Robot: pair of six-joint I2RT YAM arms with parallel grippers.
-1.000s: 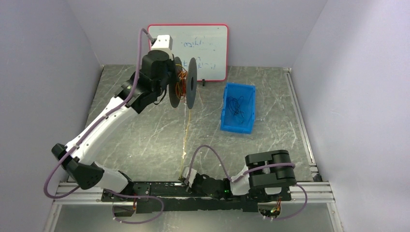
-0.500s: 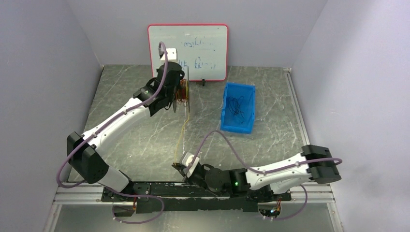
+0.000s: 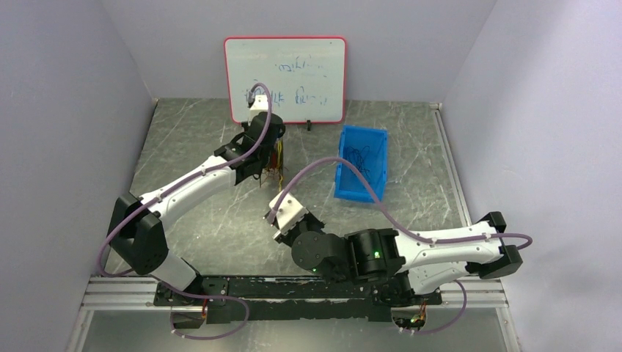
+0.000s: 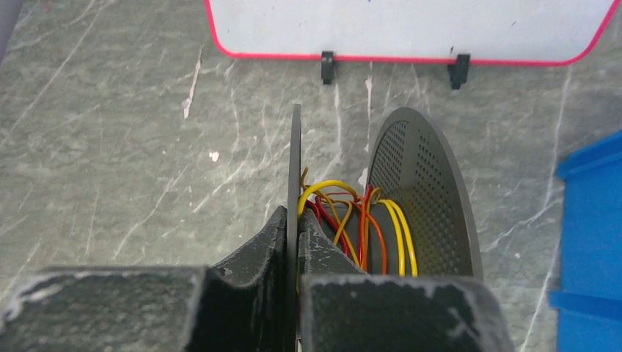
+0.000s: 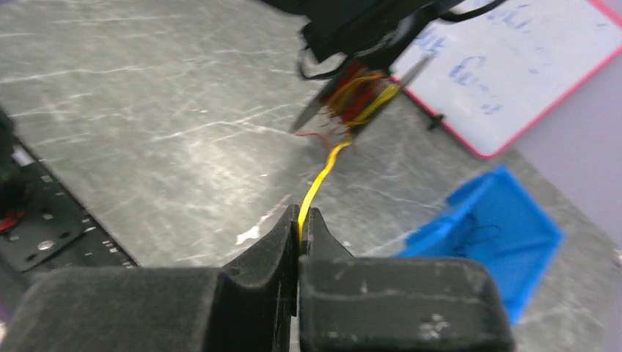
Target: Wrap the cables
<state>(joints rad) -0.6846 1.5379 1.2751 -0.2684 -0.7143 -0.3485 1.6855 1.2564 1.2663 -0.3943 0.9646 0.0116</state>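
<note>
A dark grey spool (image 4: 425,191) carries turns of yellow, orange and red cables (image 4: 352,220). My left gripper (image 4: 296,220) is shut on the spool's thin left flange, one finger on each side of it. In the top view the spool (image 3: 277,158) hangs edge-on in front of the whiteboard. One yellow cable (image 5: 319,180) runs from the spool (image 5: 352,99) up into my right gripper (image 5: 302,214), which is shut on it. The strand looks short and fairly straight between spool and fingers.
A blue bin (image 3: 361,163) with thin dark wires inside sits right of the spool. A red-framed whiteboard (image 3: 286,77) stands at the table's back edge. Purple hoses arc over both arms. The black rail with the arm bases (image 3: 293,290) runs along the near edge.
The left arm brought the spool lower and slightly toward the near edge, turning it edge-on. The right gripper moved from the near rail up toward the spool, holding the yellow cable, so the strand between them is shorter.
</note>
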